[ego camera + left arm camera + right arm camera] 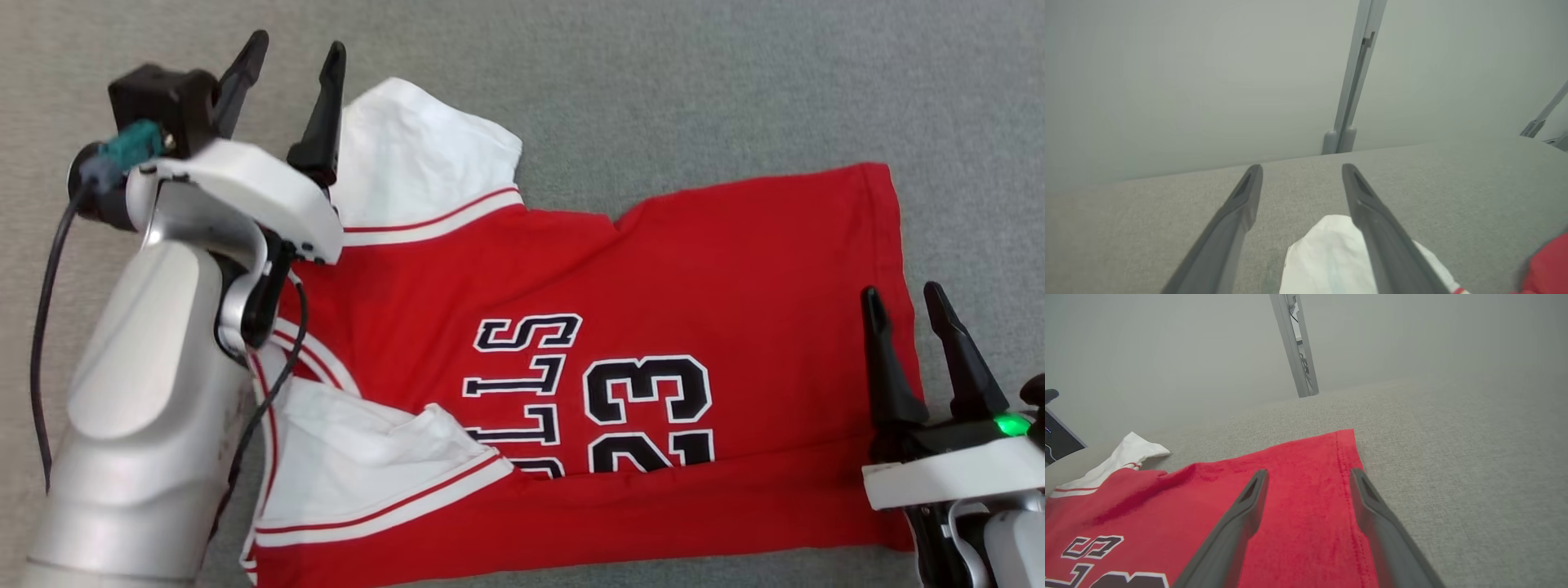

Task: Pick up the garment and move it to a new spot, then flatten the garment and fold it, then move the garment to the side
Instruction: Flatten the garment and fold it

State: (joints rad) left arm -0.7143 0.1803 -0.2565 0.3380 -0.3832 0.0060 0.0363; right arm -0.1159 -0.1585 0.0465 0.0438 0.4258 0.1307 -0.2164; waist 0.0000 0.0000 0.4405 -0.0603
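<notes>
Red jersey (pixel 653 269) lies spread on grey bench (pixel 694 82), neck end to robot's left, hem to its right; near edge is folded over, hiding part of the black "23" & lettering; left tool (pixel 295 45), fingers apart & empty, hovers beside far white sleeve (pixel 416 147); right tool (pixel 900 291), likewise apart w/ nothing held, sits over the hem, contact w/ cloth unclear; 2nd sleeve (pixel 359 457) lies rumpled by left arm.
</notes>
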